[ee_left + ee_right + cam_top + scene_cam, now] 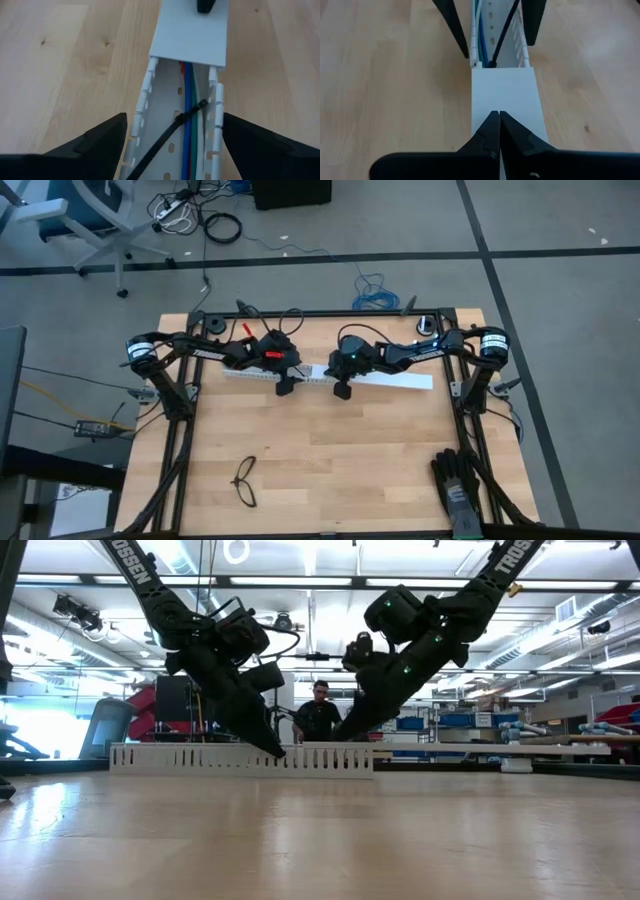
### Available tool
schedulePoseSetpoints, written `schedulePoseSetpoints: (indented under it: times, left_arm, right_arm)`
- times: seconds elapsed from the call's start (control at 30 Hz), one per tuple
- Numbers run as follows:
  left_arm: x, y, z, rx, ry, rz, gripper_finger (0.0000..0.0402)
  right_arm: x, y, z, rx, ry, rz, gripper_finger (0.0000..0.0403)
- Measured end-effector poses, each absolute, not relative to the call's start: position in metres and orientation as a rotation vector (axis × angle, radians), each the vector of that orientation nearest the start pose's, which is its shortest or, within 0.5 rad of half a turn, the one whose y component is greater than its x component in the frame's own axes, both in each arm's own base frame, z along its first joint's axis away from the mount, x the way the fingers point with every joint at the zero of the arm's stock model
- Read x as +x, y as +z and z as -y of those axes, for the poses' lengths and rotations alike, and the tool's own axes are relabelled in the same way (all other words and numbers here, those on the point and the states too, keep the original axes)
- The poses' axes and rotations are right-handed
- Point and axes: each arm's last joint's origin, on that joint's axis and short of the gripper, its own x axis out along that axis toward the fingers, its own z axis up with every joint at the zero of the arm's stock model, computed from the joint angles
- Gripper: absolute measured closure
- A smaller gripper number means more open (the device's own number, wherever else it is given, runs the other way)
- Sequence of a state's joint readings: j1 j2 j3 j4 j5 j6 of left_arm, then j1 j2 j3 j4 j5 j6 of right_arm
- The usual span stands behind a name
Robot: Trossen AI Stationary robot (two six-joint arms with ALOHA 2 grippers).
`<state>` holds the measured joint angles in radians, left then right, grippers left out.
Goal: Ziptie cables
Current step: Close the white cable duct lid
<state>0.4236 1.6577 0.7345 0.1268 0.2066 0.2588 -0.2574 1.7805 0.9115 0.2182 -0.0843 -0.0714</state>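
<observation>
left wrist view shows you the cables (189,115), blue, green, red and white, lying along the inside of a slotted white tray (150,100), with the ziptie (170,135) slanting across them. your left gripper (172,150) has its fingers spread wide, one on each side of the tray, holding nothing. a flat white cover (506,100) caps the tray's other stretch, and your right gripper (499,120), pinched fully closed, rests its tips on that cover.
</observation>
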Motion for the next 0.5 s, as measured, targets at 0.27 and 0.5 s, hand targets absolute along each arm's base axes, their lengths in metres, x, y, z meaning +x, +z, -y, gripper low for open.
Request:
schedulePoseSetpoints:
  times: [0.27,0.5]
  left_arm:
    - [0.282,0.139,-0.12,-0.001,0.103,-0.764,0.01]
    - [0.281,0.139,-0.12,-0.005,0.094,-0.766,0.0129]
  right_arm:
    - [0.37,0.135,0.098,0.075,-0.063,-0.599,0.0403]
    - [0.402,0.136,0.109,0.05,0.001,-0.594,0.0403]
